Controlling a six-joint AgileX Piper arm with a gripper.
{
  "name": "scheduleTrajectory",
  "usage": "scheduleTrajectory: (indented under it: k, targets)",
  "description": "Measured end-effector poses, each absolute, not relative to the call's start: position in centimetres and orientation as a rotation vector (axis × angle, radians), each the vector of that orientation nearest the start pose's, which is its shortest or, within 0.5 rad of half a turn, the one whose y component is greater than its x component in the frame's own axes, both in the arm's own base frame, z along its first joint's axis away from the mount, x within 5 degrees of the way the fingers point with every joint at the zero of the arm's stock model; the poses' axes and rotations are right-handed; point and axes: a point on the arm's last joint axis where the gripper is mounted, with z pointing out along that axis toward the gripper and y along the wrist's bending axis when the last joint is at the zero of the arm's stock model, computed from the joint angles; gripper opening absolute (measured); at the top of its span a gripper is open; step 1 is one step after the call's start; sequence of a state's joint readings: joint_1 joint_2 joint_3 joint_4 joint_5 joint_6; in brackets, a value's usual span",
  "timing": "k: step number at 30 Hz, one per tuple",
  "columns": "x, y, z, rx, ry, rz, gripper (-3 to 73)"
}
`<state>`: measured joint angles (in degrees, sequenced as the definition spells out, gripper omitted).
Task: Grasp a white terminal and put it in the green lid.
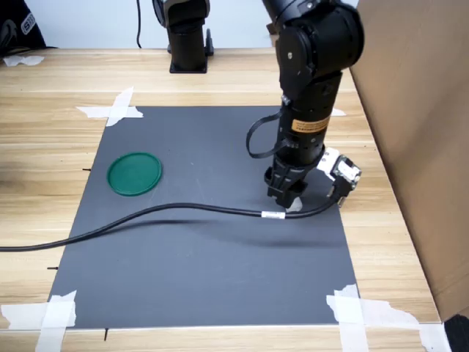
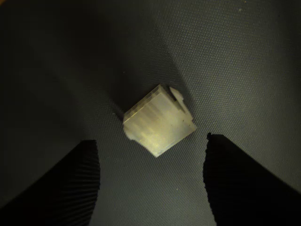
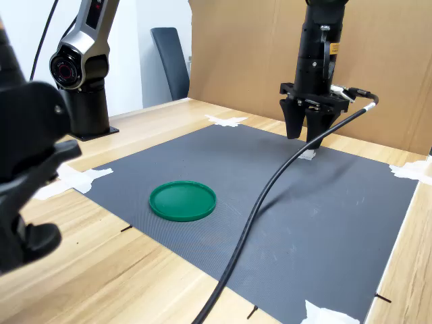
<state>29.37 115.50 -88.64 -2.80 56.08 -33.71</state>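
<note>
The white terminal [image 2: 159,121] is a small ribbed plastic block lying on the dark mat, just ahead of the gap between my two fingers [image 2: 70,183] and touching neither. My gripper [image 1: 287,194] is open and points straight down over it, near the mat's edge on the first exterior view's right. In the second exterior view the terminal [image 3: 307,154] peeks out beneath the gripper [image 3: 302,138]. The green lid [image 1: 135,174] lies flat and empty on the mat, far toward the first exterior view's left, and shows again as the green lid [image 3: 183,200].
A black cable [image 1: 146,216] trails from the wrist across the mat [image 1: 205,279]. Masking tape [image 1: 117,108] holds the mat's corners. A second arm's base [image 1: 187,44] stands at the back, and a cardboard wall [image 1: 418,110] lines the first exterior view's right.
</note>
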Motion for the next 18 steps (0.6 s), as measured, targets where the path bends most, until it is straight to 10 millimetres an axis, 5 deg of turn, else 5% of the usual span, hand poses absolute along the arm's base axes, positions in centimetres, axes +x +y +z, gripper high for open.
scheduleTrajectory:
  k: [18]
  targets:
    - [36.76, 20.27, 19.21, -1.547, 2.430, -0.080, 54.6]
